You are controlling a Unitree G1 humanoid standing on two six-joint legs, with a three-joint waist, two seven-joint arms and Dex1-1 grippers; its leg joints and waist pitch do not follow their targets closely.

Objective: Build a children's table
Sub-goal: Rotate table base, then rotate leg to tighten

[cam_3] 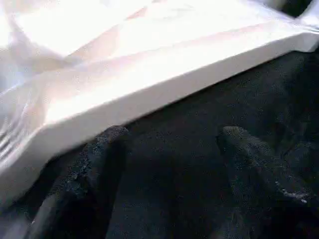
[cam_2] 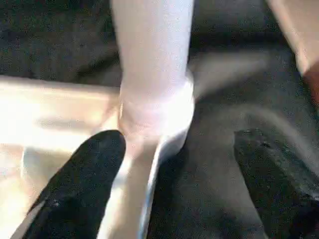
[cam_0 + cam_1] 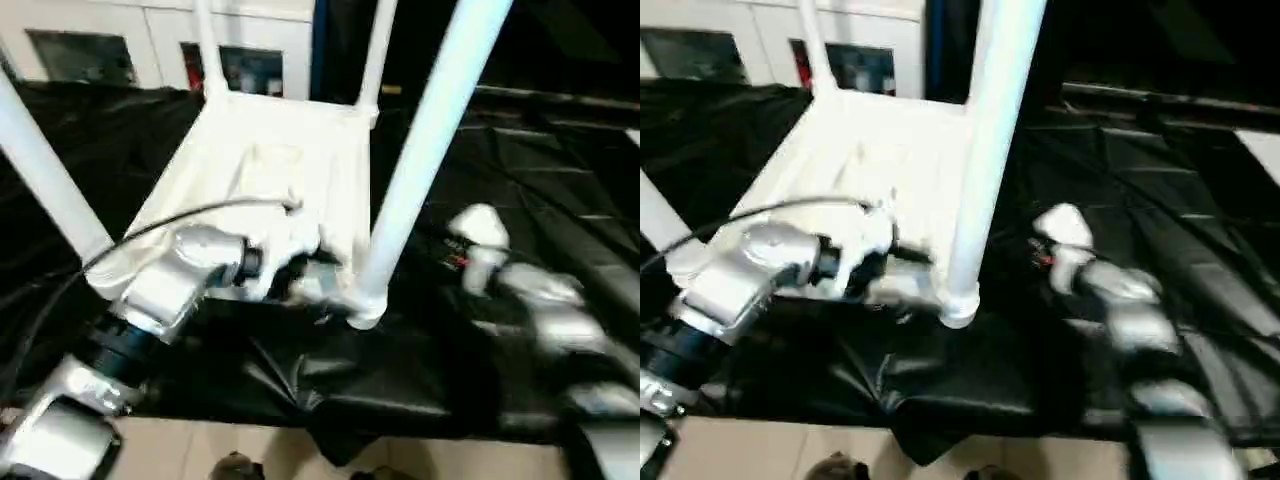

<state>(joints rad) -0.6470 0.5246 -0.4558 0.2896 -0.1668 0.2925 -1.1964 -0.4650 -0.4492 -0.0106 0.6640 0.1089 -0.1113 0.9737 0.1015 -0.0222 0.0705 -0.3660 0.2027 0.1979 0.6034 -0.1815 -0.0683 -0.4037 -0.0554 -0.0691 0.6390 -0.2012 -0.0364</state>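
Table (image 3: 270, 170) lies upside down on black-draped worktop, four legs up, near front edge. Left gripper (image 2: 174, 164) spread wide at near-corner socket (image 2: 157, 112); right gripper (image 1: 169, 159) parted, empty. Judged light, stiff, slick; best gripped low on leg (image 3: 420, 150)

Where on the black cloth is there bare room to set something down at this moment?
Bare black cloth lies open beyond the right gripper, to the right of the tabletop. A strip runs along the near edge. It is crowded at the near right leg, where the left gripper sits at its socket.
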